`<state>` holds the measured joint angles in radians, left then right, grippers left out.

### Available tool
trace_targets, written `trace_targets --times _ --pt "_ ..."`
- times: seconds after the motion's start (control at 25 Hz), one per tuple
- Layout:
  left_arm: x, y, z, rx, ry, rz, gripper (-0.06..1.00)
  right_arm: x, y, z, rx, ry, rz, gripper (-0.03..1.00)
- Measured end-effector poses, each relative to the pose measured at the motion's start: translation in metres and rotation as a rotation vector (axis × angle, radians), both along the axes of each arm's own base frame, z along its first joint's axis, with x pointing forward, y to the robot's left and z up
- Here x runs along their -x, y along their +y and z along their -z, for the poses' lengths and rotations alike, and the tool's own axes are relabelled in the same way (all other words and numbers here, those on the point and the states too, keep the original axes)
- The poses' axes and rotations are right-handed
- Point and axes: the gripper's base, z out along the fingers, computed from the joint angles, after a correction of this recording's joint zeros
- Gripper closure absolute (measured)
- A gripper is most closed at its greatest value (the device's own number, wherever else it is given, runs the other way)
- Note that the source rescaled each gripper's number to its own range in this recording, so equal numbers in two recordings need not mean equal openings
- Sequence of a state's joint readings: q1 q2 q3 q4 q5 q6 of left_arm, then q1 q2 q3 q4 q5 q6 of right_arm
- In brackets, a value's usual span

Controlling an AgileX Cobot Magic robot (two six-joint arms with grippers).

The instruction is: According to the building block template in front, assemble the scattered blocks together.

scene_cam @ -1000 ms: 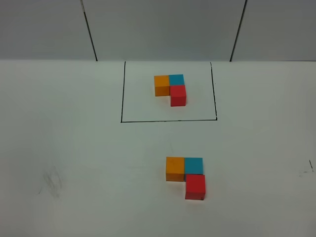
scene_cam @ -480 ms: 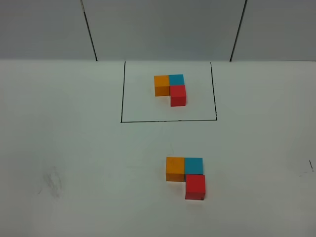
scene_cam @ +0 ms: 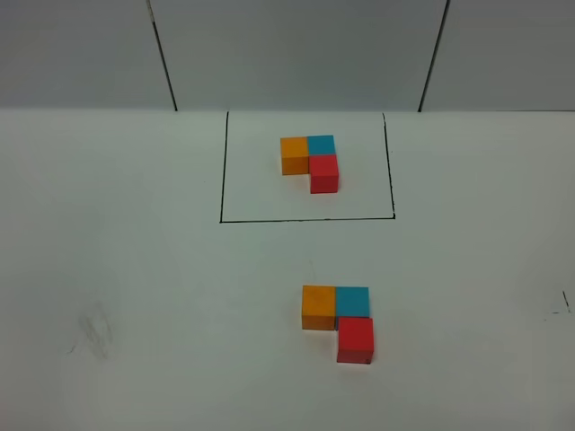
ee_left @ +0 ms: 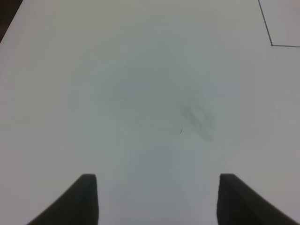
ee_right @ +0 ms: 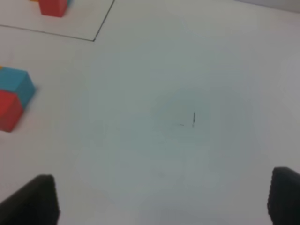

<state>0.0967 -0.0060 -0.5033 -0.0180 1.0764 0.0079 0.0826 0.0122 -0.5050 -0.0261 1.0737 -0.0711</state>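
Observation:
The building block template stands inside a thin black rectangle (scene_cam: 305, 218) at the back: an orange cube (scene_cam: 293, 154) and a blue cube (scene_cam: 321, 144) in a row, with a red cube (scene_cam: 323, 173) joined to the blue. Nearer the front, the scattered blocks sit touching in the same L shape: orange (scene_cam: 318, 306), blue (scene_cam: 352, 301), red (scene_cam: 355, 339). Neither arm shows in the high view. My left gripper (ee_left: 157, 187) hangs open over bare table. My right gripper (ee_right: 164, 197) is wide open and holds nothing; the blue block (ee_right: 18, 84) and red block (ee_right: 8, 111) lie off to its side.
The white table (scene_cam: 135, 269) has a grey smudge (scene_cam: 94, 330) at the front left and small pen marks (scene_cam: 561, 310) at the right edge. A grey panelled wall (scene_cam: 296, 54) closes the back. The rectangle's corner (ee_left: 272, 44) shows in the left wrist view.

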Motion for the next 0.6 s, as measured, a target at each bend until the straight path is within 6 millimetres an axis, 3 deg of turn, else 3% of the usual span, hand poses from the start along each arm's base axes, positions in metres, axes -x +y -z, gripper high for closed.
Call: trace_targets --times 0.2,0.6 --pt "0.0 0.0 0.0 0.0 0.0 0.0 0.72 -0.0001 -0.0022 -0.0001 -0.01 -0.001 0.033 0.16" --pt "0.0 0.0 0.0 0.0 0.0 0.0 0.72 0.0001 0.0008 0.0 -0.051 0.003 0.017 0.42"
